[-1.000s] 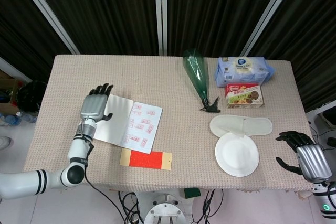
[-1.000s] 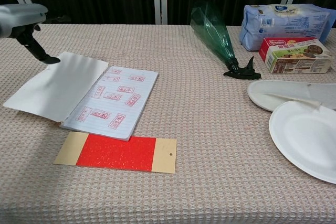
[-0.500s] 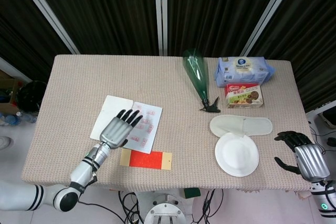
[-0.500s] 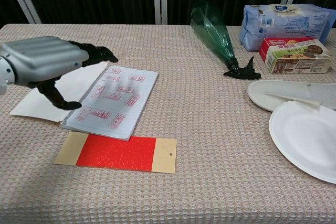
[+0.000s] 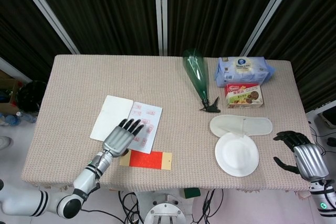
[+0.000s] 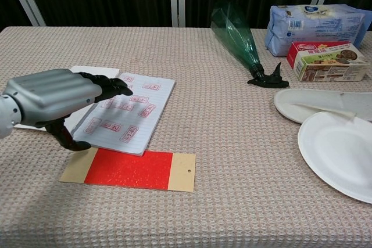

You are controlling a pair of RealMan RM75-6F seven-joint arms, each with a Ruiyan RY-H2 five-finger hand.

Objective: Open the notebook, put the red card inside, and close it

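red card (image 6: 129, 169) lies beside the open notebook (image 6: 125, 112) — left hand (image 6: 55, 96) hovers above, fingers spread, empty.

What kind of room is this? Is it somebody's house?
Probably a robot test room, not a house. A cloth-covered table stands before black curtains, cables hang underneath, and unrelated things like a green bottle and paper plate are laid out.

Head view looks steeply down; chest view sits low, nearer the table (image 6: 232, 143).
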